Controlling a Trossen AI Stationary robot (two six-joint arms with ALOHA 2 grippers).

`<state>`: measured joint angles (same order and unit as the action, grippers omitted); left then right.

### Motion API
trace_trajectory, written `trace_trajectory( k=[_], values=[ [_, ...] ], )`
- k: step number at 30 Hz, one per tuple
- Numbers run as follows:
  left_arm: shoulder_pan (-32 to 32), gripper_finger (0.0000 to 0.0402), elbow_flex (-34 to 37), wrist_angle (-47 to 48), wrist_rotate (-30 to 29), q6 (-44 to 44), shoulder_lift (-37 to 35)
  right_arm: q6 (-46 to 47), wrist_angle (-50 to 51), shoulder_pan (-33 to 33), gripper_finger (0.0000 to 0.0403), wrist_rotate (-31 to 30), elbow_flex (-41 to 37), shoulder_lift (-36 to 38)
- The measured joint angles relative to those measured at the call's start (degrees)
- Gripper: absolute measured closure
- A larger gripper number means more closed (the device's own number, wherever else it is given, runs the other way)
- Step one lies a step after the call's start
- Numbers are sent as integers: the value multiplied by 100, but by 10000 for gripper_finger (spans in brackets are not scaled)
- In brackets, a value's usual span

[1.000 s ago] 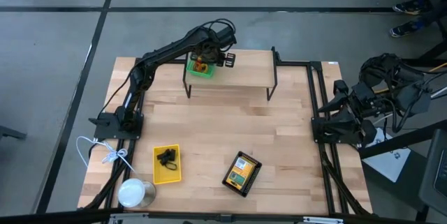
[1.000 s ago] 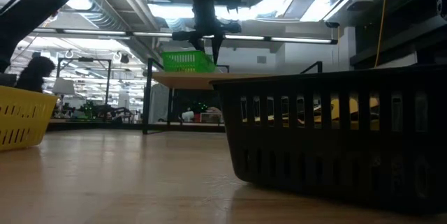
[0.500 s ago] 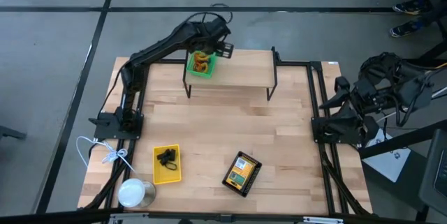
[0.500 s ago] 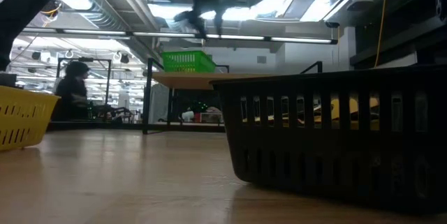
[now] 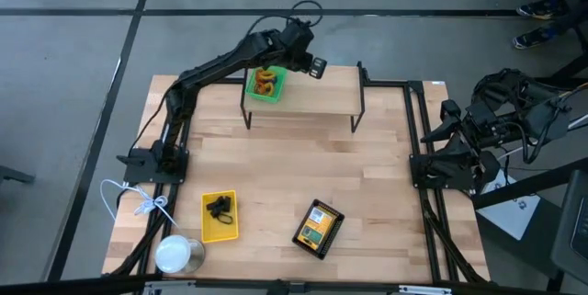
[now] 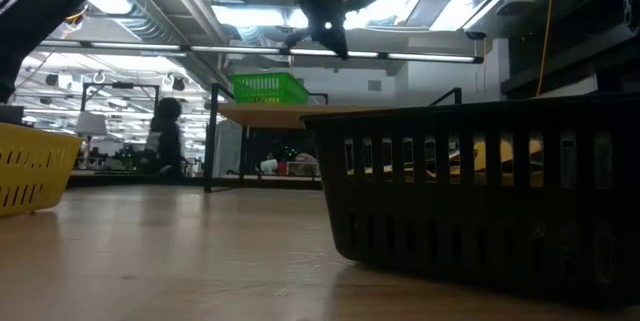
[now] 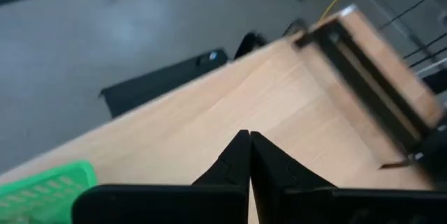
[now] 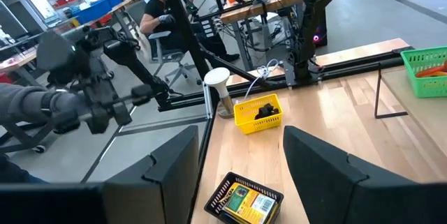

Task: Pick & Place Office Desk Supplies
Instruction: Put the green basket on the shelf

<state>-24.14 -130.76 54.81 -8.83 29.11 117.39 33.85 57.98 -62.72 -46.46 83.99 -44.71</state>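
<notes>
The green tray [image 5: 266, 85] stands on a raised wooden shelf [image 5: 317, 102] at the table's far side, with orange loops [image 5: 265, 80] in it. My left gripper [image 5: 317, 67] hangs above the shelf, just right of that tray, shut and empty; the left wrist view shows its fingertips [image 7: 246, 135] together over bare wood. A yellow tray [image 5: 208, 229] with black clips [image 5: 219, 208] sits near left. The black mesh tray [image 5: 333, 236] with a printed box [image 5: 316, 227] sits near centre. My right gripper [image 8: 241, 140] waits open off the table's right edge.
A white round can [image 5: 176, 254] and a white cord [image 5: 129, 198] lie at the near left corner. The shelf's black legs [image 5: 246, 111] stand on the table. Bare wood lies between the shelf and the near trays. A person [image 6: 165, 136] is in the room behind.
My left gripper has risen from over the green tray, tipped up toward level and swung toward the table's right along the shelf. Its fingers were part open, then shut on nothing. The orange loops stay in the green tray.
</notes>
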Motion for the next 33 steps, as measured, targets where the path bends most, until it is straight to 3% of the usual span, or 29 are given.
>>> trace_trajectory(
  k=[19, 33],
  values=[
    [-197, 399, 0, 1510, -83, -132, 324, 195, -2, -2, 191, -9, 0, -22],
    [-319, 400, 0, 1761, -385, -127, 324, 214, -2, 0, 191, -22, 0, -22]
  ],
)
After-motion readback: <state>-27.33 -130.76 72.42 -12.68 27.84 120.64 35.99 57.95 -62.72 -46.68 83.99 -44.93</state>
